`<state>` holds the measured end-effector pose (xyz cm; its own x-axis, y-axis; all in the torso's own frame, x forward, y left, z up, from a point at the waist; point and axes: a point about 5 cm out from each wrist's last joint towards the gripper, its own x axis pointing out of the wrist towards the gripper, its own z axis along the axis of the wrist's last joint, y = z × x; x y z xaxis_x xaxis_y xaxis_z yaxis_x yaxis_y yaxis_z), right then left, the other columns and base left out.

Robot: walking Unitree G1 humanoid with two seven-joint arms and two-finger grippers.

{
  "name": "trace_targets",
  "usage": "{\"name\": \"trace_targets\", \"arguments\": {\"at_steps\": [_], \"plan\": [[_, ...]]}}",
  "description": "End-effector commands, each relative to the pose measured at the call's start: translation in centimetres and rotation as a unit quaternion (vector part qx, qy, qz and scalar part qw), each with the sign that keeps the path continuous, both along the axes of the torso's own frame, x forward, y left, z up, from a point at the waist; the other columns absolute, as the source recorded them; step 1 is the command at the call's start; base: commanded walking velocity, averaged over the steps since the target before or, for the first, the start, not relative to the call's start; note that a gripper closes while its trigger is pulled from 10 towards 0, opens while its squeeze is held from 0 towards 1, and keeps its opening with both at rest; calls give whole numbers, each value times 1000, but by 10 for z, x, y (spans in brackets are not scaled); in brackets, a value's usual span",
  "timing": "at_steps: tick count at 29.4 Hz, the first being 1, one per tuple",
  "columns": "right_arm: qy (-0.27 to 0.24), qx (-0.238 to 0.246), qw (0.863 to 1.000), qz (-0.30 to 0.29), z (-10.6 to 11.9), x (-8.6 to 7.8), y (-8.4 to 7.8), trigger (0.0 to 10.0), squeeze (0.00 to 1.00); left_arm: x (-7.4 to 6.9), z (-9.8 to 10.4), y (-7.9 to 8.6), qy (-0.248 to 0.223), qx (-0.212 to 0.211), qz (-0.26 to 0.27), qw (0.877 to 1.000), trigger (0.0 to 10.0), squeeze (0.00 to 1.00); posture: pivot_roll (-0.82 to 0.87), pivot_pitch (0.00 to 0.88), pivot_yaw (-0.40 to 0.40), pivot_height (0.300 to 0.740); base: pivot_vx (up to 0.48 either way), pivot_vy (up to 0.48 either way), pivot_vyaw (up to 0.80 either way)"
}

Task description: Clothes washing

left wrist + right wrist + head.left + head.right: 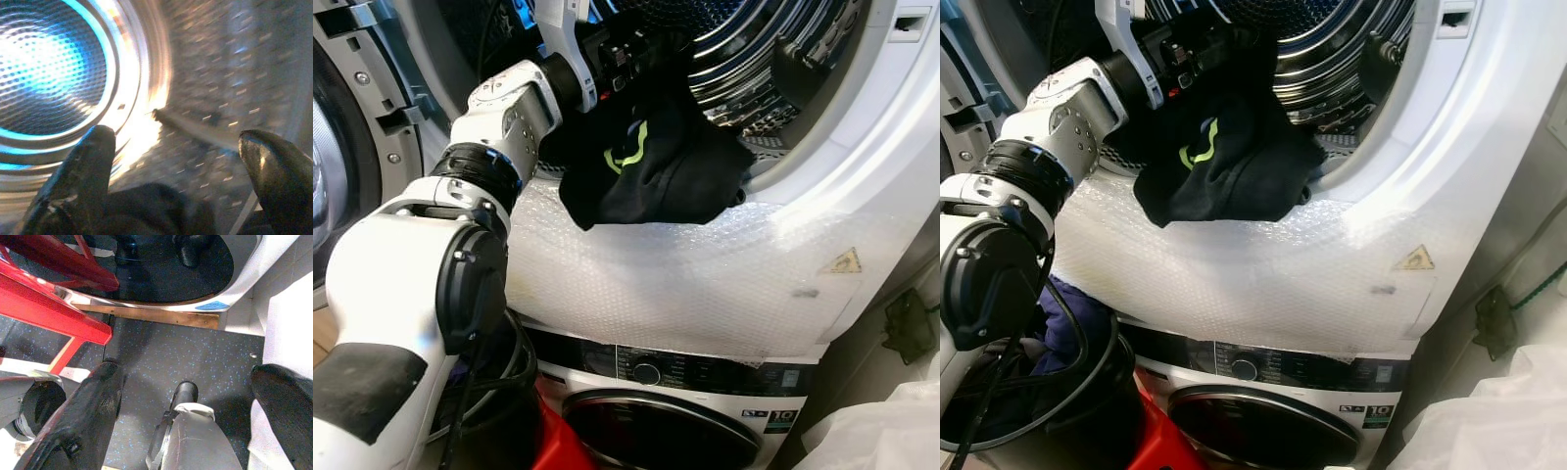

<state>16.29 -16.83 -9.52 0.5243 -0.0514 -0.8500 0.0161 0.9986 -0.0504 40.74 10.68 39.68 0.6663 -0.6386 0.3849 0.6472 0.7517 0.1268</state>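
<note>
Landmark = the drum opening [754,69] of the upper machine.

Far left of it: the open door [342,137], grey frame w/ bolts. Next, the left arm [431,264], white shell w/ black joints, reaches up and across into the opening. Its wrist goes in over the lower-left rim. Below the arm, well under the opening: a dark bin w/ blue-purple cloth [1072,328] in it, black cables hanging across.

Left gripper [181,142] is inside the drum. In the wrist view the two black fingers [93,161] stand wide apart, w/ the lit, perforated steel drum wall [58,63] and a ridge-like paddle [195,129] beyond them. A dark mass sits low between the finger bases; can't tell if it's the garment or gripper body. No clamp on anything visible.

The garment [651,166]: black, soft, crumpled, w/ a lime-green curved mark [628,154] on the front. It hangs out of the opening at its lower-left rim, draped over the lip and touching the bubble wrap [705,274] taped over the front panel just below. Upper part runs back into the drum beside the wrist.

Right of opening: white panel, yellow warning triangle [846,261] below-right.

Well below: lower machine w/ control dial [647,373] and dark round door [656,431]; red frame [558,441] at its left.

Right gripper [195,387] hangs low, fingers spread wide, holding nothing, over speckled dark floor [195,352] by the red frame.
</note>
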Motion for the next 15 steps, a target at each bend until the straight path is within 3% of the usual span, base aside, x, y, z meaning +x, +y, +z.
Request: {"name": "trace_targets", "arguments": {"at_steps": [1,2,4,15], "plan": [[6,7,1000,0,-2,-3,5,10000,0,0,7,8,-7,11,25,1000,10000,1000,60,0,141,740,0,0,0],[5,8,1000,1,-1,-2,6,10000,0,-2,-3,4,2,64,-24,998,10000,1000,60,0,142,740,0,0,0],[4,8,1000,0,-1,-2,6,10000,0,-6,-5,1,-10,86,-71,994,10000,1000,61,0,142,740,0,0,0],[6,11,1000,1,-2,-3,7,10000,0,-16,26,14,-70,106,-59,990,10000,1000,65,0,143,740,0,0,0]]}}
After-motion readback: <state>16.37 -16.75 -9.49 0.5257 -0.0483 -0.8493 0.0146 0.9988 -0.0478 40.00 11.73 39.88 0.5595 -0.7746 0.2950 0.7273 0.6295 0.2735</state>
